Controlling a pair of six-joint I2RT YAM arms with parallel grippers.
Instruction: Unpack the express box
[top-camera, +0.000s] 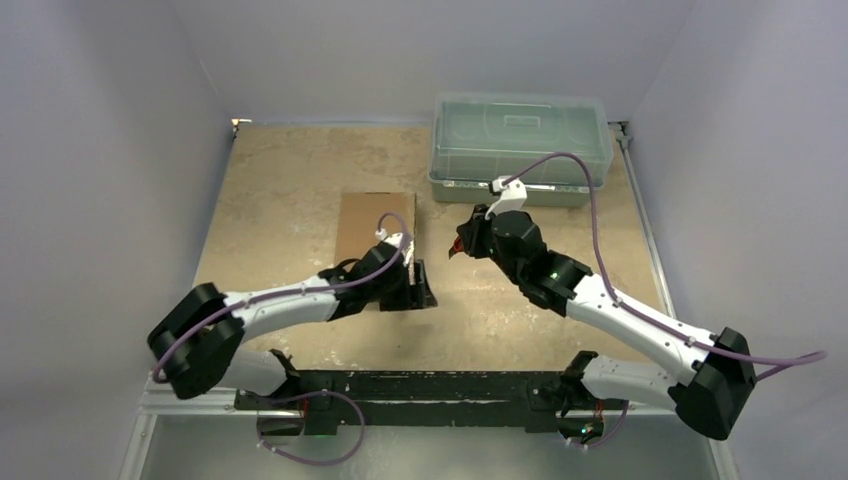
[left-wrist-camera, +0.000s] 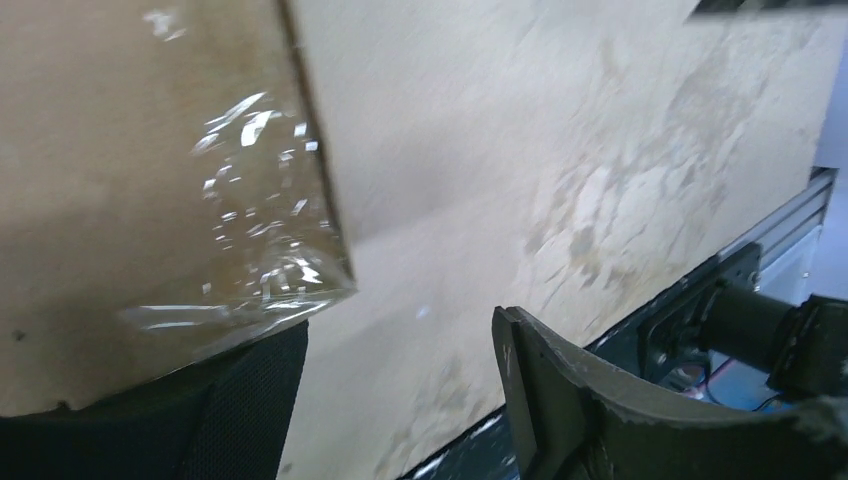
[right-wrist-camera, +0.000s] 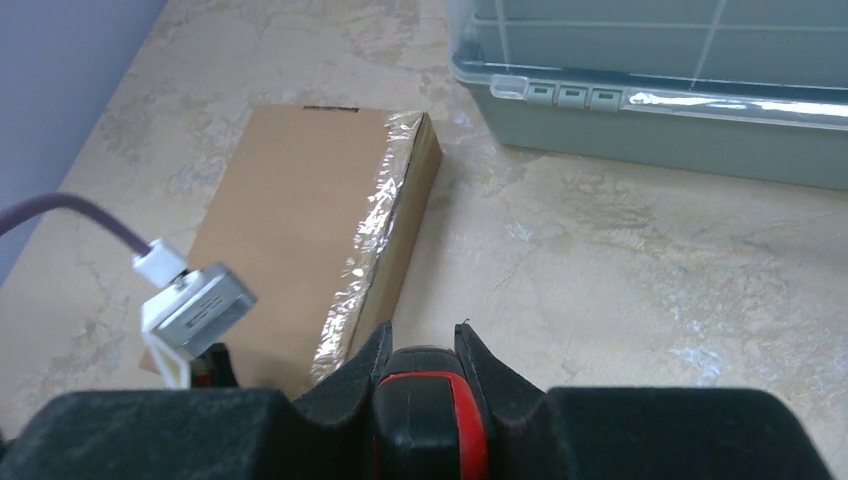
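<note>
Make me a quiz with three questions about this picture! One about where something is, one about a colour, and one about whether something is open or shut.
1. Where on the table is the plastic bin?
A. Far right corner
B. Near left corner
C. Right in the middle

2. What colours are on the tool in the right gripper?
A. Blue and yellow
B. Green and white
C. Red and black

3. How is the cardboard box?
A. Flap wide open
B. Shut
C. Torn in half

Answers:
1 A, since the top view shows the bin against the far wall on the right.
2 C, since the right wrist view shows a red and black body between the fingers.
3 B, since the box lies flat and closed, with shiny tape along its edge.
</note>
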